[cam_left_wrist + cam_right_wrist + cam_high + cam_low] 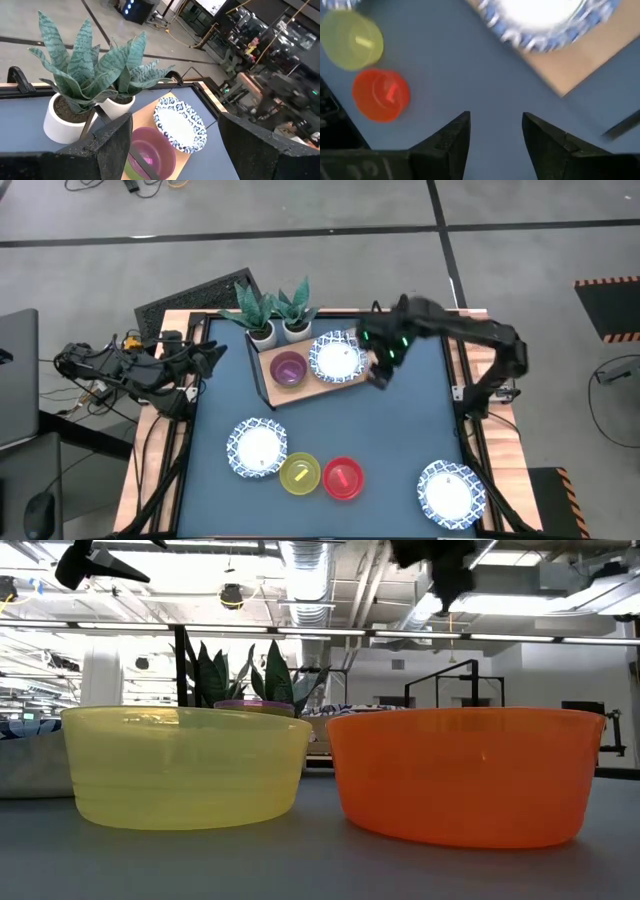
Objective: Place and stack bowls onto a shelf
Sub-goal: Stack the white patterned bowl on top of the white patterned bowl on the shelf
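Observation:
The shelf (357,380) is a light wooden board with a black wire frame, lying at the table's far middle. On it sit a purple bowl (288,369), with a green rim (131,167) showing under it, and a blue-rimmed white bowl (336,358). My right gripper (380,376) hovers open and empty just past the shelf's right end, above bare tabletop (495,131). My left gripper (175,150) is open and waits at the table's left edge (200,365). Two more blue-rimmed bowls (257,448) (451,492), a yellow bowl (299,473) and a red bowl (343,478) rest on the near half of the table.
Two white pots with striped plants (272,315) stand at the shelf's far left corner. The yellow bowl (185,765) and red bowl (465,775) stand side by side near the table's near edge. Bare blue tabletop (400,440) lies between the shelf and the near bowls.

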{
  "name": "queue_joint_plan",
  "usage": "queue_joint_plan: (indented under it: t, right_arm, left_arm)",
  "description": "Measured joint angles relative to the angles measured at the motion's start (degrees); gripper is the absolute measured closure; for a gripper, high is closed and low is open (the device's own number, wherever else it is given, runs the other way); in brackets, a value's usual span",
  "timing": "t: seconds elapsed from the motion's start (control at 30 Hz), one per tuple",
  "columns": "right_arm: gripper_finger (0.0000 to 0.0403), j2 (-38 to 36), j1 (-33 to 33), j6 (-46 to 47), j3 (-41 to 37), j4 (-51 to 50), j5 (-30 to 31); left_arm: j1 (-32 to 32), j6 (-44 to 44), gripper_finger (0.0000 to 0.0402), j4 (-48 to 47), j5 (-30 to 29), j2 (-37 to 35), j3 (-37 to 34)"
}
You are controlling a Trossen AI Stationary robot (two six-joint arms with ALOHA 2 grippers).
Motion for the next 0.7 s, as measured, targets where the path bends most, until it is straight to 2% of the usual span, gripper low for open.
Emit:
queue_joint_plan:
  t: [0.1, 0.3, 0.47, 0.7]
  right_arm:
    - [0.0199, -3.99, 6.78, 10.49, -6.42, 0.39, 2.67]
    - [0.0200, -10.42, 19.65, 29.62, -20.97, 0.74, 1.97]
    - [0.0200, -13.99, 29.51, 39.20, -32.57, 2.29, -4.66]
    - [0.0200, -16.13, 40.92, 41.62, -45.48, 15.27, -14.93]
  left_arm:
    - [0.00, 0.02, 0.0123, -0.85, 0.67, 0.01, 0.01]
    - [0.01, -0.25, 0.0123, -1.17, 1.35, 0.02, -0.01]
    - [0.02, 0.20, 0.0123, -1.93, 1.21, -0.01, 0.01]
    - [0.01, 0.20, 0.0123, -2.04, 0.74, -0.01, 0.00]
